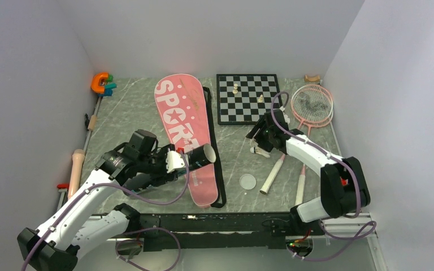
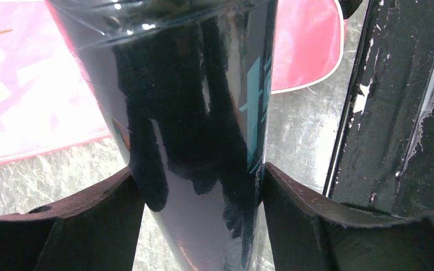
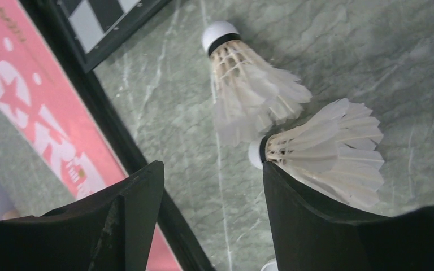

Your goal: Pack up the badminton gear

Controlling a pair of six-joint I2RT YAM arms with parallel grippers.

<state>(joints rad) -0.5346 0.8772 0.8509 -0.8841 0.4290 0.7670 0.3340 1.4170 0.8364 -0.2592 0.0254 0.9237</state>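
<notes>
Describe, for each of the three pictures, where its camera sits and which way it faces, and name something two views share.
Top external: above and behind the arms, looking down on the table; both arms show, with left gripper and right gripper.
Left wrist: on the left arm's wrist, facing along its fingers, shut on the black tube.
Right wrist: on the right arm's wrist, facing down past its open fingers at two shuttlecocks.
Shared: the pink bag shows in all three views.

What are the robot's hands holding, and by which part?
The left hand grips the black tube across its round side wall, a finger each side. The right hand is open and holds nothing.
</notes>
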